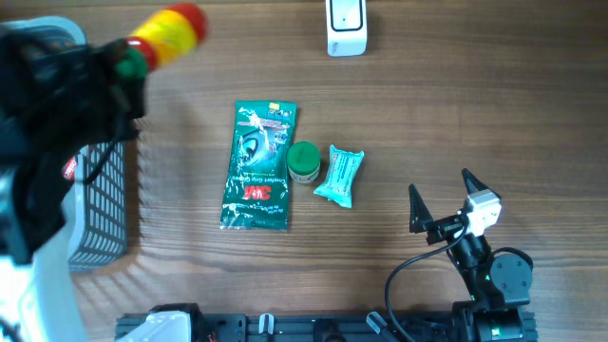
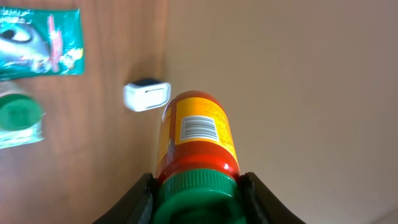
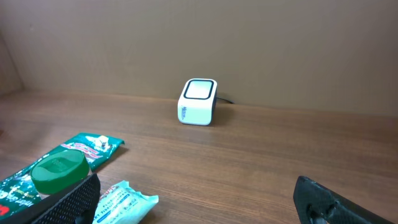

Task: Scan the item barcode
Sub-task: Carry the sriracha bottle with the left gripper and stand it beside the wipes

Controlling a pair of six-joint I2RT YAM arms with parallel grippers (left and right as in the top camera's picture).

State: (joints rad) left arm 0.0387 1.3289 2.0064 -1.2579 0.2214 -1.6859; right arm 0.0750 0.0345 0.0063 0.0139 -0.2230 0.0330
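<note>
Left gripper (image 2: 199, 183) nearest, jaws clamped on ribbed green cap (image 2: 198, 199) of one round bottle (image 2: 198, 134), barcode (image 2: 199, 129) showing, 11 o'clock. White boxy scanner (image 2: 147, 96) at 12. Right gripper (image 1: 443, 190), 4 o'clock, wide apart, empty. Centre: one glossy green packet (image 1: 258, 166), one green-lidded tub (image 1: 303, 161), one teal sachet (image 1: 340, 175). Mesh basket (image 1: 100, 204) at 9, contents unclear.

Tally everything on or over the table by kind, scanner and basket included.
Bottle: 1, held in the left gripper
Flat packets: 2, green pack, teal pouch
Green-lidded jar: 1
Scanner: 1
Basket: 1
Total: 6
</note>
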